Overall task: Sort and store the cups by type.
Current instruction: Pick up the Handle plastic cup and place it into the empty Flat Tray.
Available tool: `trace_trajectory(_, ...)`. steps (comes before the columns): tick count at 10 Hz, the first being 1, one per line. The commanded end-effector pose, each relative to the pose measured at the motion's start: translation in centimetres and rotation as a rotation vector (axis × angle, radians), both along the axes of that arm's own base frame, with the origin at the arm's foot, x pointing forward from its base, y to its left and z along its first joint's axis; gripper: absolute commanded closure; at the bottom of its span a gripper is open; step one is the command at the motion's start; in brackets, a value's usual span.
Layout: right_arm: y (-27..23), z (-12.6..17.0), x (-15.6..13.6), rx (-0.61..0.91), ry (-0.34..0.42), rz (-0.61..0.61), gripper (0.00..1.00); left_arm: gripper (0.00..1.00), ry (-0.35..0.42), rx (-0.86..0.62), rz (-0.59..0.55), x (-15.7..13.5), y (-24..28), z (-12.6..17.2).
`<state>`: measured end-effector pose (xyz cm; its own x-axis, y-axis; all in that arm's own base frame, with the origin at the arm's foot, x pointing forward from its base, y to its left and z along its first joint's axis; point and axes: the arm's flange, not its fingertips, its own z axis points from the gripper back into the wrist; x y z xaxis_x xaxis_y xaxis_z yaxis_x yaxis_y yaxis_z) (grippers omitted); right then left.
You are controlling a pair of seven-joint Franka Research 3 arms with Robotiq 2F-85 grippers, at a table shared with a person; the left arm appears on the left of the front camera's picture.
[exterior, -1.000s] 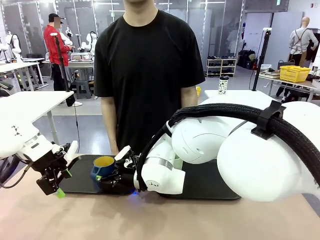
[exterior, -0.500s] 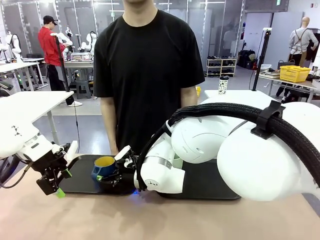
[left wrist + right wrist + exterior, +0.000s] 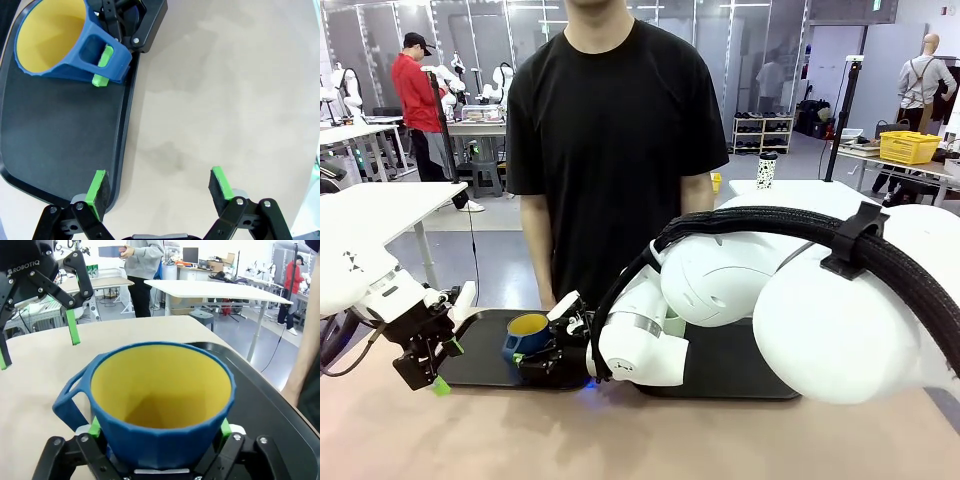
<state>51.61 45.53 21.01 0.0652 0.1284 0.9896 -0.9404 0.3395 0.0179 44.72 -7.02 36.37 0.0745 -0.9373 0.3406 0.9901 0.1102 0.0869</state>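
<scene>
Nearest, a beige table (image 3: 620, 440) carries two black trays (image 3: 740, 370). One dark-blue mug (image 3: 525, 335), yellow inside, sits at the left tray, pinched between the green pads of the right gripper (image 3: 159, 432). The pale-green tumbler (image 3: 674, 323) shows as a sliver behind the right arm. The left gripper (image 3: 159, 187) hovers spread over the left tray's rim and bare table; its housing reads "ROBOTIQ". Beyond, one person in black stands at the far side. Farther off: white tables, shelving, one yellow crate (image 3: 909, 147).
</scene>
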Motion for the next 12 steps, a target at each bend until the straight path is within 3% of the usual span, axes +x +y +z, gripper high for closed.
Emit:
trace_trajectory(1,0.9,-1.5,-3.2,-0.019,-0.034,-0.050,0.00,0.00,-0.003,-0.006,0.002,0.1,0.0,0.0)
trace_trajectory(12,0.0,-1.4,-5.4,-0.034,-0.011,-0.090,0.00,0.00,-0.003,-0.006,0.002,0.1,0.0,0.0)
